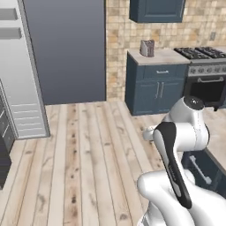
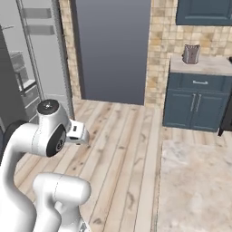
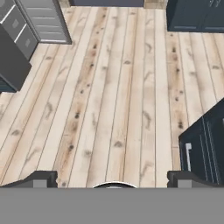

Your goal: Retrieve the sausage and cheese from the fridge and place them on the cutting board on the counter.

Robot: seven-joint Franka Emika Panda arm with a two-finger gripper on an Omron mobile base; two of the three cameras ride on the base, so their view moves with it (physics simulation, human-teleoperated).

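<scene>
The fridge (image 1: 22, 79) stands at the left with a door swung open; its pale shelves (image 2: 20, 68) show in the right base view, and its lower edge (image 3: 43, 19) in the hand view. My gripper (image 3: 113, 180) points down at bare wooden floor, open, its fingertips (image 3: 41, 179) far apart with nothing between them. The arm is folded close to the base, with the hand (image 1: 150, 133) over the floor between fridge and counter (image 2: 195, 181). The sausage, the cheese and the cutting board are out of view.
A dark blue cabinet (image 1: 156, 88) with a small grey appliance (image 1: 147, 47) on top stands against the tiled back wall, a stove (image 1: 207, 66) to its right. Dark blue cabinet fronts (image 3: 205, 148) border the floor on the right. A wide strip of wooden floor (image 1: 88, 154) lies ahead.
</scene>
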